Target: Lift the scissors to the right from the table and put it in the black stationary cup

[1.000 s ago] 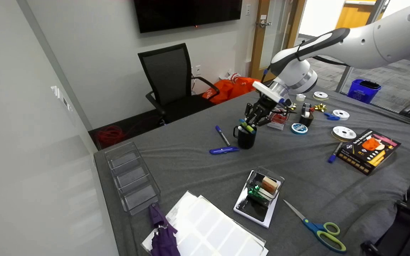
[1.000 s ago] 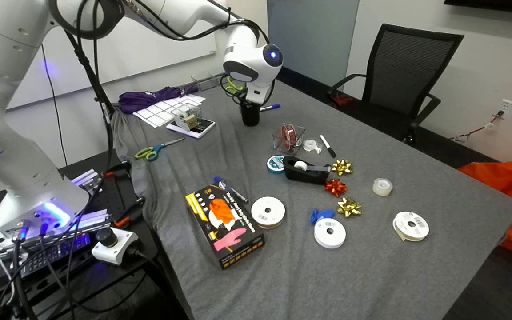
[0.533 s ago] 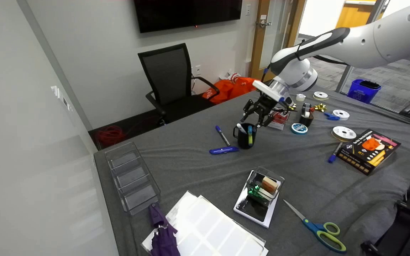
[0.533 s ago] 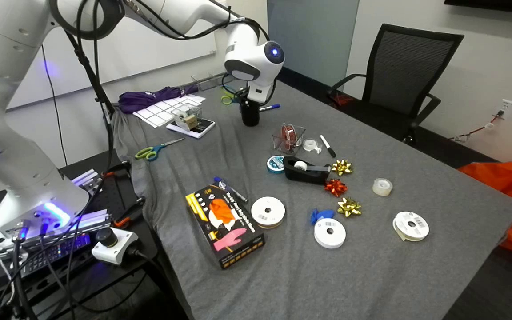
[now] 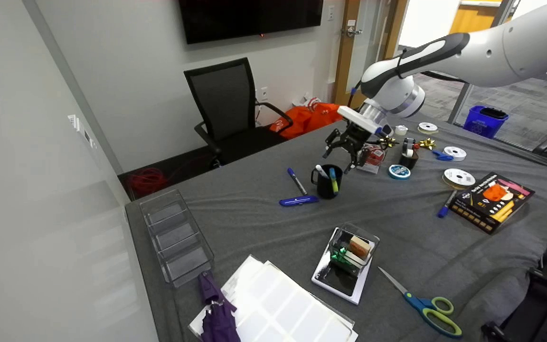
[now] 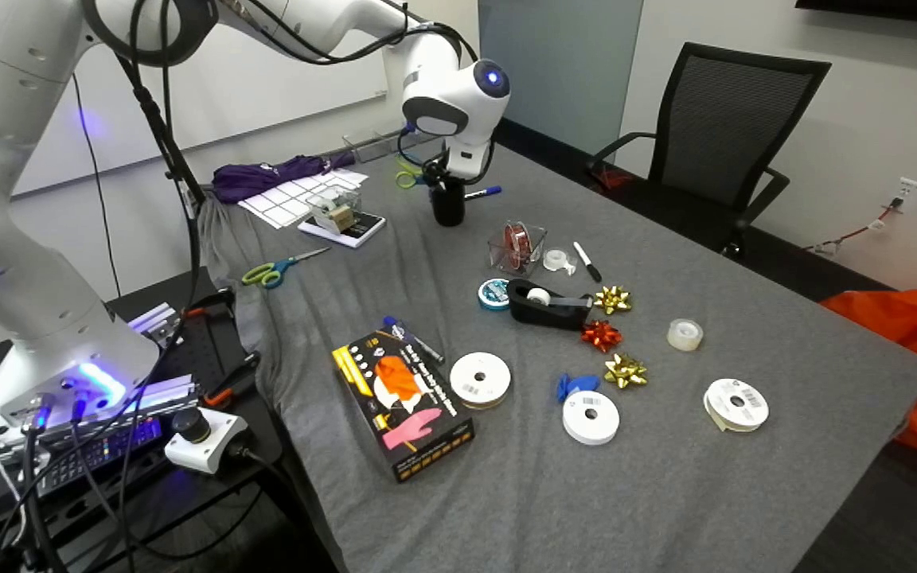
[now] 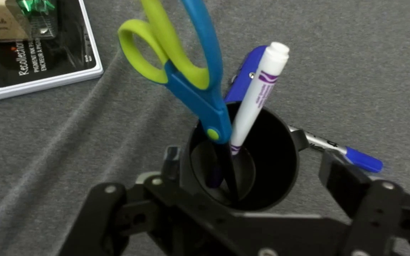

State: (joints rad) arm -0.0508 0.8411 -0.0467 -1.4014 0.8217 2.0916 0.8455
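Scissors (image 7: 210,106) (lime and blue) lean; blades (image 7: 229,170) inside the black cup (image 7: 278,160).

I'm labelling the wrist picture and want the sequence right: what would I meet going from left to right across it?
Black-and-white ink pad → blue-and-green scissors in the black cup → white marker, also in the cup → blue-capped marker lying outside it.

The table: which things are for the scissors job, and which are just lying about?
For the job: cup, scissors inside it, open tool.
Just lying about: other scissors, tape dispenser, red bow, white spools, box, white sheets.
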